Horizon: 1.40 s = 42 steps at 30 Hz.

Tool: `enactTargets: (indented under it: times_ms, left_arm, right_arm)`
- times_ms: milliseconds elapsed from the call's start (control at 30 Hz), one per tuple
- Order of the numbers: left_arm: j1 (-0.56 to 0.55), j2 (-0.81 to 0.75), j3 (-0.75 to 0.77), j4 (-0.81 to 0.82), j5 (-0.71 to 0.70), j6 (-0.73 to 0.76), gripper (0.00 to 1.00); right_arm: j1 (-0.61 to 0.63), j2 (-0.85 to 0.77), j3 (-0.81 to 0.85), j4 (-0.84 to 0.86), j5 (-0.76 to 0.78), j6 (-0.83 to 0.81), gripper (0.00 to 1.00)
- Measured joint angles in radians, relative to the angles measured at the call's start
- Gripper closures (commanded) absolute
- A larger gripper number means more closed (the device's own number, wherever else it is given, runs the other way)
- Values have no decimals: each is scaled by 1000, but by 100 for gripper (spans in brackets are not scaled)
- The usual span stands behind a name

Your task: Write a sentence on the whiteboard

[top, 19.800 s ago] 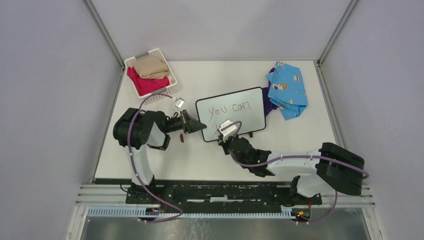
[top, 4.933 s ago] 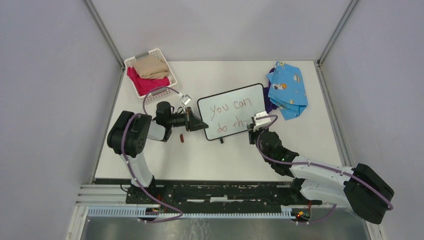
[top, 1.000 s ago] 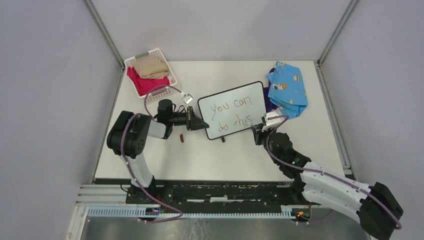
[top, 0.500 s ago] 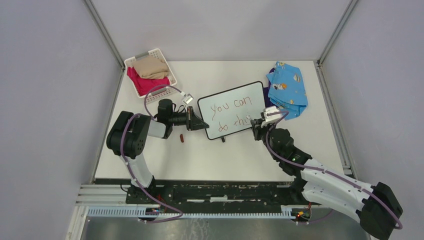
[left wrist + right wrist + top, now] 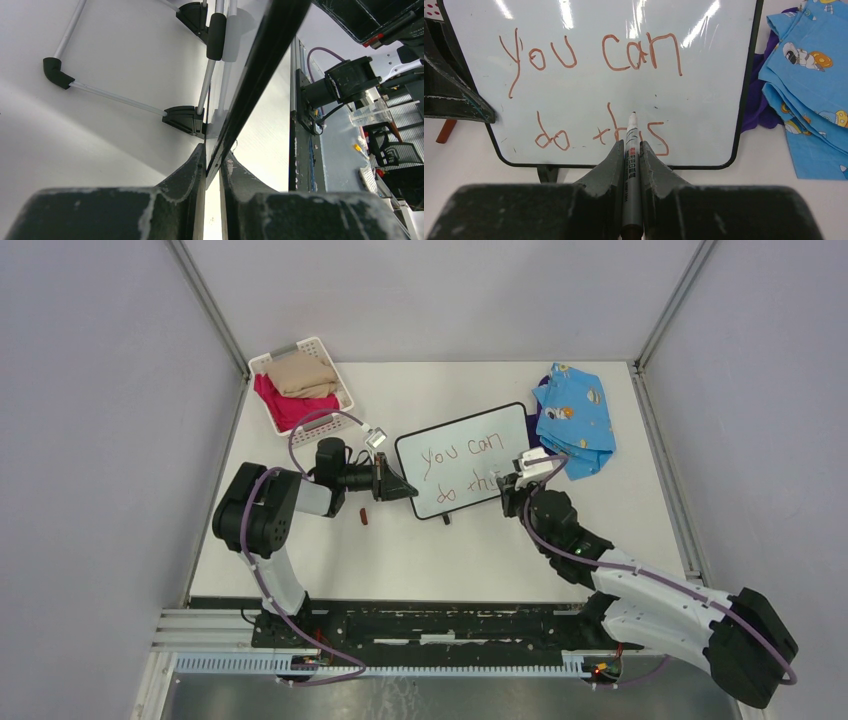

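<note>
The whiteboard (image 5: 462, 462) stands tilted mid-table, black-framed, with "you can do this" in red-brown ink (image 5: 594, 55). My left gripper (image 5: 398, 490) is shut on the board's left edge (image 5: 250, 90), seen edge-on between its fingers. My right gripper (image 5: 510, 492) is shut on a grey marker (image 5: 631, 150) at the board's lower right. The marker tip touches or hovers at the "i" of "this". A black foot (image 5: 546, 173) shows under the board's lower edge.
A white basket (image 5: 300, 385) with red and beige cloth sits at the back left. Blue patterned cloth (image 5: 575, 418) over purple cloth lies right of the board. A small red marker cap (image 5: 364, 515) lies near the left gripper.
Since about 20 s ago "do this" has been added under "you can". In the last second my right gripper moved a little left and up, back over the "i".
</note>
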Motion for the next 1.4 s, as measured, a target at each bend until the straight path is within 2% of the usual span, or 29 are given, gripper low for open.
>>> enactTargets:
  times_ms: [1400]
  left_arm:
    - [0,-6,8,-37,0,18,98]
  right_arm:
    - [-51,49,-2,68,-56,51,100]
